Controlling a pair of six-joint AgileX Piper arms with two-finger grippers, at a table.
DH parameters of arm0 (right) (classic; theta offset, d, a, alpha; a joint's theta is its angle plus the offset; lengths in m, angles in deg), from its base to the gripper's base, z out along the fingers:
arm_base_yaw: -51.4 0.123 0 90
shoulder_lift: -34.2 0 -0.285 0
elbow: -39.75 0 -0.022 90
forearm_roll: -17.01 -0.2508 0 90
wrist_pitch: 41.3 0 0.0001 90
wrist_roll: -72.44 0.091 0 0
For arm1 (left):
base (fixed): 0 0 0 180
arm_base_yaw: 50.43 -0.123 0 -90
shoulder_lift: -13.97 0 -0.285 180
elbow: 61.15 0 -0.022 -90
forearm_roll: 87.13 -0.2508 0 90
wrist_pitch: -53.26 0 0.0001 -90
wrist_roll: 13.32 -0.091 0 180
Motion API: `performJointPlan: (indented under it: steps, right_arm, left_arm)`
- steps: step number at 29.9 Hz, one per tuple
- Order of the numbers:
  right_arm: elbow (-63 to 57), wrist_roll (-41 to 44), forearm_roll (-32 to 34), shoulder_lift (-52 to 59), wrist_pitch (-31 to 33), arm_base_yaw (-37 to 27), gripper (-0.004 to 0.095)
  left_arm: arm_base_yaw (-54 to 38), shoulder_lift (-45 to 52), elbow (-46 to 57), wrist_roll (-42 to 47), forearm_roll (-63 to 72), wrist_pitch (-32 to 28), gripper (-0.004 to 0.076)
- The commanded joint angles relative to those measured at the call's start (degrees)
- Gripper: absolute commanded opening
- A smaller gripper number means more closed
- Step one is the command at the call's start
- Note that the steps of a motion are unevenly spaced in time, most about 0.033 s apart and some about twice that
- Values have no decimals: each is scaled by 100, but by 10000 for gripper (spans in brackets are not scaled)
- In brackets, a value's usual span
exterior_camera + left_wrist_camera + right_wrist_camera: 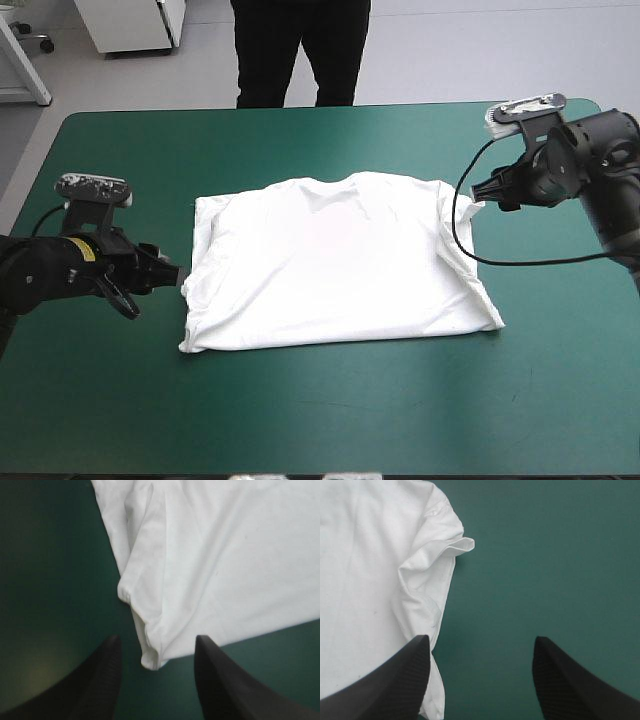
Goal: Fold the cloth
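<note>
- High view — T-shirt (335, 265) spread flat for folding.
- Left gripper (175, 272): fingers apart at T-shirt's left edge, likely to pinch.
- Right gripper (480, 190): likewise, at right sleeve.

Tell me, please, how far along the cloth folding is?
Done: the T-shirt lies flat on the table, sleeves folded inward. In hand: nothing gripped; the left end effector and right end effector stand open beside its side edges. Left: folding the body into a bundle.

The high camera looks forward and down over the whole desk (300, 420). The wrist cameras look closely past the left claw (157, 640) and right claw (481, 638) at opposite T-shirt (330, 265) edges, which the high camera also shows.
</note>
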Motion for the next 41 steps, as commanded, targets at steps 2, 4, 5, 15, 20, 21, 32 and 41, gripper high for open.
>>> performJointPlan:
  steps: [2, 4, 5, 15, 20, 21, 32, 41]
  right_arm:
    - [-116, 101, 126, 692, -40, -3, 567]
    - [-368, 101, 137, 956, -55, -3, 567]
    - [-532, 101, 161, 1085, -84, -3, 568]
    - [-1852, 228, 148, 1903, -425, -3, 567]
    - [-2212, 285, 123, 2042, -505, -3, 568]
    - [-2273, 322, 111, 2094, -545, -3, 567]
    - [-2412, 326, 70, 2269, -596, -3, 567]
    - [-2421, 450, 19, 2269, -539, -3, 568]
  left_arm:
    - [43, 68, 678, 111, 0, 160, 341]
    - [43, 43, 1113, 111, -128, 0, 354]
    - [43, 30, 1304, 156, -178, -100, 382]
    - [43, -652, 1916, 772, -108, -937, 588]
    - [43, -1224, 1916, 846, -73, -1175, 587]
    - [43, -1324, 1916, 846, -73, -1175, 587]
    - [43, -2323, 1916, 858, 58, -1401, 576]
    - [43, -2866, 1916, 679, 380, -1462, 447]
